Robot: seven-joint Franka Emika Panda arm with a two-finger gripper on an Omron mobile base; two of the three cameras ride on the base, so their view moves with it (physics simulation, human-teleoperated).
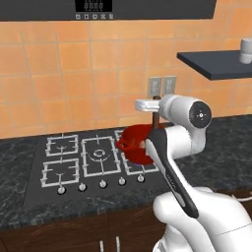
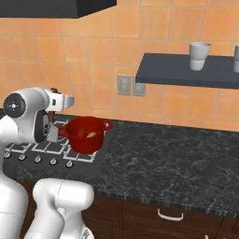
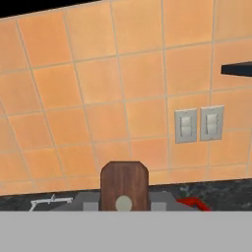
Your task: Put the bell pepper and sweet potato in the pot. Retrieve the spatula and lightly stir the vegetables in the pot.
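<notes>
While we hold the spatula (image 2: 52,122), stirring is left
Our fingers (image 2: 52,113) clamp its brown handle beside the red pot (image 2: 85,135) on the stove; something tan, likely sweet potato (image 2: 91,135), lies inside

Even, bright, rendered light with no clear source; the tiled wall (image 1: 74,74) is evenly lit. Shadows are soft and faint. All pictures are coarse and slightly soft, without glare or edge distortion.
</notes>
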